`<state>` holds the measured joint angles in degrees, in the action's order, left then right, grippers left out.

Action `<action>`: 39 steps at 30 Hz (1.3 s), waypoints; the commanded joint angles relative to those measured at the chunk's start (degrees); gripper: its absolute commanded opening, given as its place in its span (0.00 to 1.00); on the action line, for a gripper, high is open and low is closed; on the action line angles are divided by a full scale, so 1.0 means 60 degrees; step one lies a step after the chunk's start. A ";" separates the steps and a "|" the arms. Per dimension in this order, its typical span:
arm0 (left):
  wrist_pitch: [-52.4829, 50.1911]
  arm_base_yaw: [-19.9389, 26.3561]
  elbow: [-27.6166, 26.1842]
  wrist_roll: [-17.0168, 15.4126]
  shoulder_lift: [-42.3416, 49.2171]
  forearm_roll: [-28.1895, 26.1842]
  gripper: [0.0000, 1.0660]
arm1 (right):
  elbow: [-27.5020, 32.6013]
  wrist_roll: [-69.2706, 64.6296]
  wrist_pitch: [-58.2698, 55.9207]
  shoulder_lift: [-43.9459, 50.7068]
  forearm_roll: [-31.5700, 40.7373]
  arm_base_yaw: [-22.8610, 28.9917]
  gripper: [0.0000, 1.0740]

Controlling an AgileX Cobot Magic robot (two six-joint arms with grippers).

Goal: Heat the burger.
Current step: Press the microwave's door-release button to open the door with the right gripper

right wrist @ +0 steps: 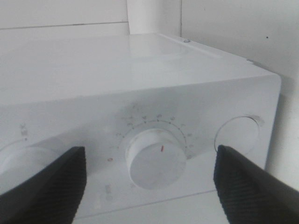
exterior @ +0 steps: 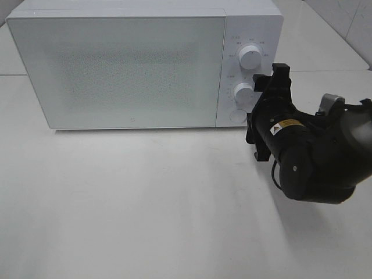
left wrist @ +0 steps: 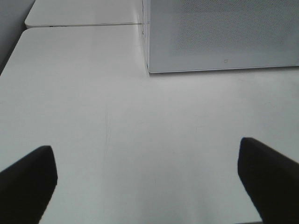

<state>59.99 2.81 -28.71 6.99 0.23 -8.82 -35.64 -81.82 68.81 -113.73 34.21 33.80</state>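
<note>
Right gripper (right wrist: pixel 148 183) jaws stand wide apart, either side of the lower knob (right wrist: pixel 155 161), not touching it. We judge they are lined up to turn the timer. The button (right wrist: pixel 238 135) sits close beside. Left gripper (left wrist: pixel 147 182) is also spread, over bare table (left wrist: pixel 140 116) with free room. Microwave (exterior: pixel 116 64) door is shut and the burger is unseen — presumably inside.
</note>
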 commanded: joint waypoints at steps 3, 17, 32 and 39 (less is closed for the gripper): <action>-0.0076 0.0038 0.0029 -0.0010 0.0220 -0.0057 0.99 | 0.0802 0.0850 -0.0439 0.0592 -0.0945 -0.0019 0.69; -0.0076 0.0038 0.0029 -0.0010 0.0220 -0.0057 0.99 | 0.1709 0.4125 -0.3801 0.2416 -0.1929 -0.0019 0.69; -0.0076 0.0038 0.0029 -0.0010 0.0220 -0.0057 0.99 | 0.1690 1.0218 -0.8633 0.4440 -0.1891 -0.0076 0.69; -0.0076 0.0038 0.0029 -0.0010 0.0220 -0.0057 0.99 | 0.1690 1.2338 -1.0600 0.5013 -0.1891 -0.0076 0.69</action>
<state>59.99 2.81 -28.71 6.99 0.23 -8.82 -25.21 -10.49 7.22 -84.40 23.38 33.75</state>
